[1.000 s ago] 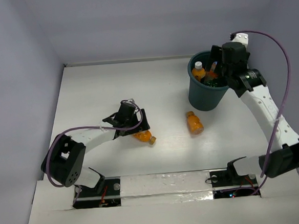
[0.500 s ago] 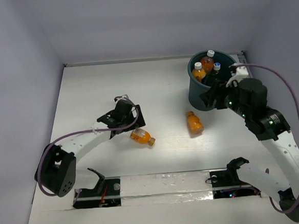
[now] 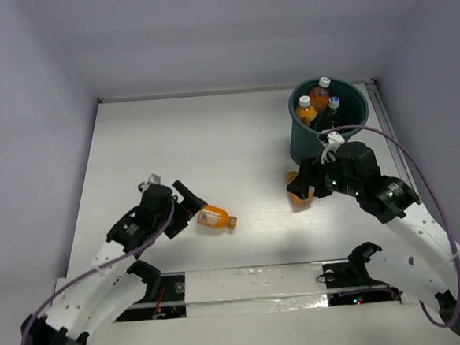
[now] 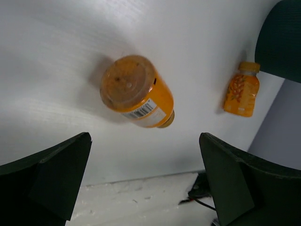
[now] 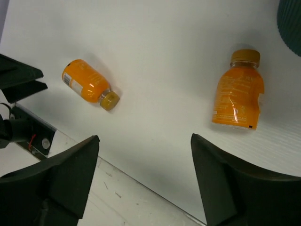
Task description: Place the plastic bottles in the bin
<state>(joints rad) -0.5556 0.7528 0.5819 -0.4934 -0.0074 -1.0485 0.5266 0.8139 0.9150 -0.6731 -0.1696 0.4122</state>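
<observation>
Where the arms are bolted at the near edge of the desk (image 3: pixel 173 145), the left arm (image 3: pixel 102 268) lies low and forward. Its jaws gape wide with nothing between them, and the dark fingers (image 4: pixel 47 179) frame the near bottle (image 4: pixel 137 92) from behind its base. This stubby orange bottle lies on its side on the desk, cap pointing right, close to the left jaws but apart from them. Farther right, the right arm (image 3: pixel 407 215) bends over the desk. Its jaws also stand wide apart and empty above the second bottle (image 5: pixel 237 96), which is orange, lies on its side with its cap toward the bin (image 3: pixel 311 147), and rests near the bin's foot. In the top view the right jaws hide part of this bottle. At the far right the dark teal bin stands upright. Three bottles show inside it: an orange one with a white cap (image 3: pixel 305 112), another orange one (image 3: pixel 319 95), and a third with a blue-and-white cap (image 3: pixel 333 104).
</observation>
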